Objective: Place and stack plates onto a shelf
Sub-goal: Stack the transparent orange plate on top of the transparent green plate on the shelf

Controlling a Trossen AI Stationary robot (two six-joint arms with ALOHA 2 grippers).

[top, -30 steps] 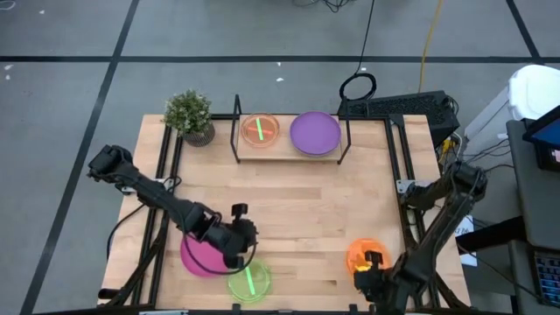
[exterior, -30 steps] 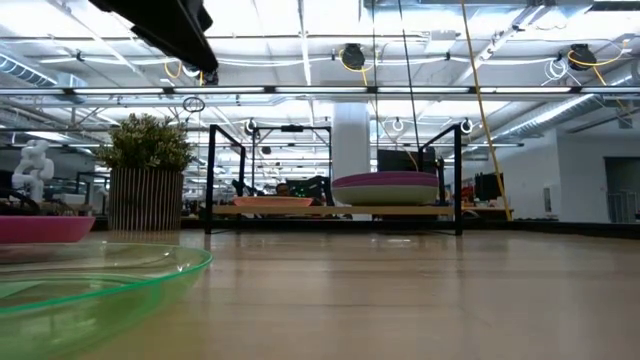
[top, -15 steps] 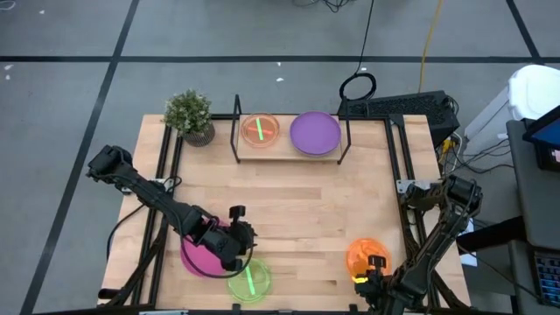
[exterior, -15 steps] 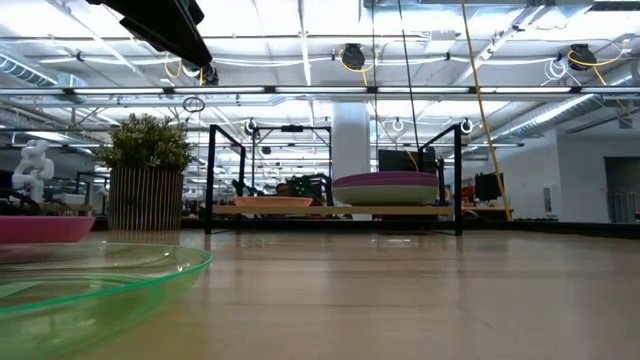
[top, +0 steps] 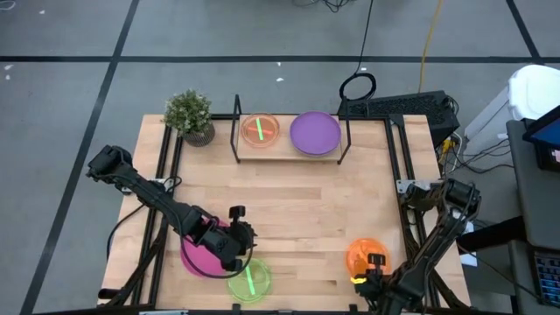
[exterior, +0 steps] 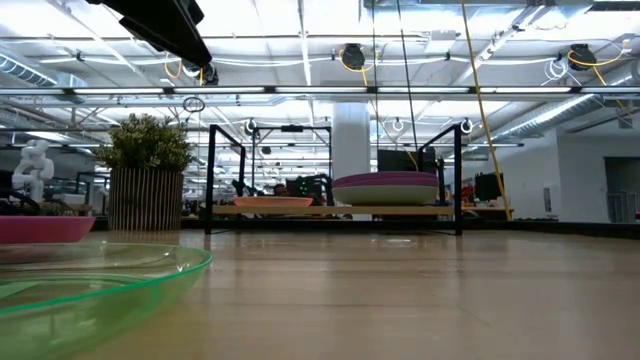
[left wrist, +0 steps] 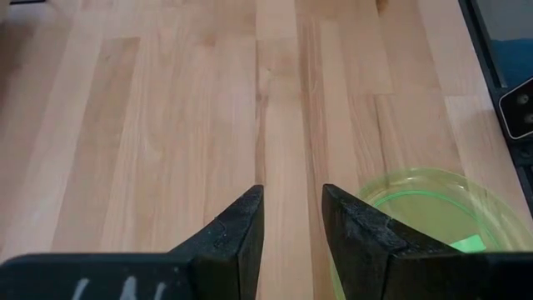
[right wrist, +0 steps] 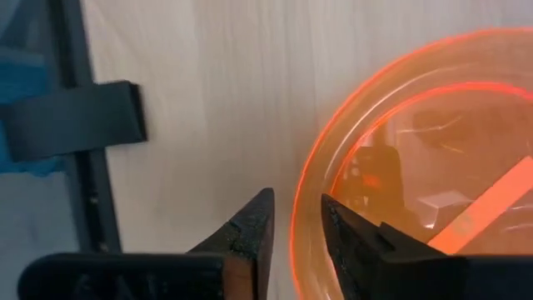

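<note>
Plates sit in three places in the high view. On the shelf [top: 289, 150] at the far side of the table [top: 297, 201] lie a small orange plate [top: 259, 129] with a green one showing in it and, just beside it, a purple plate [top: 315, 132]. Near the front edge on the left, a magenta plate [top: 196, 256] lies beside a lime-green plate [top: 249, 281], the two touching or overlapping. The left gripper [top: 234, 251] hangs over the spot where they meet. An orange plate [top: 360, 255] lies near the front right corner, with the right gripper [top: 366, 278] at its near rim. A potted plant [top: 190, 115] stands just left of the shelf.

From table height, the green plate [exterior: 90, 285] fills the near left, and the magenta plate [exterior: 45, 228] sits behind it. The shelf [exterior: 335, 210] stands across the table with the purple stack [exterior: 385, 187] on its right half and a flat orange plate [exterior: 272, 202] on its left. The plant [exterior: 146, 170] stands to the left of it.

In the left wrist view, the left gripper [left wrist: 291, 221] has its fingers a narrow gap apart above bare wood, holding nothing, with the green plate [left wrist: 416, 217] just beside one finger.

In the right wrist view, the right gripper [right wrist: 296, 225] has its fingers slightly apart on either side of the orange plate's [right wrist: 416, 158] rim; I cannot tell whether they touch it.
</note>
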